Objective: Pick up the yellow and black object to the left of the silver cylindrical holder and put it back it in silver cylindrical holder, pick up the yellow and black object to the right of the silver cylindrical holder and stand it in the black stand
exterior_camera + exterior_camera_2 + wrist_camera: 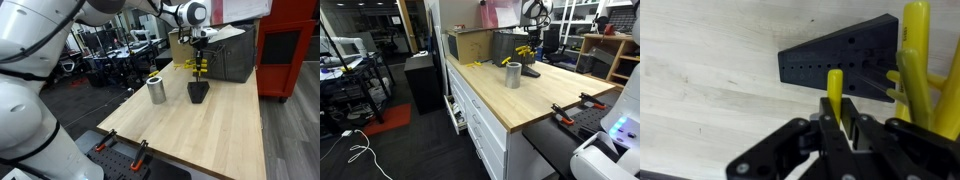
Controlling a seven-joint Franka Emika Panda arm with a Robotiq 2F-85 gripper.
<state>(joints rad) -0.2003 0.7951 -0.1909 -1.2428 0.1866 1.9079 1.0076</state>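
Observation:
My gripper (200, 57) hangs over the black stand (198, 92), shut on the yellow and black object to the right (200, 69), a yellow bar pointing down at the stand. In the wrist view this bar (835, 88) sticks out between the shut fingers of the gripper (837, 118), with its tip just short of the stand's row of holes (835, 62). The silver cylindrical holder (157, 90) stands apart from the stand, and in an exterior view the holder (512, 75) is beside the stand (531, 71). The yellow and black object to the left is on the bench.
More yellow bars (915, 75) crowd the wrist view's right edge, close to the stand. A big grey crate (225, 52) sits behind the stand, and a cardboard box (470, 45) stands at the bench's far end. Red clamps (138, 152) grip the near edge.

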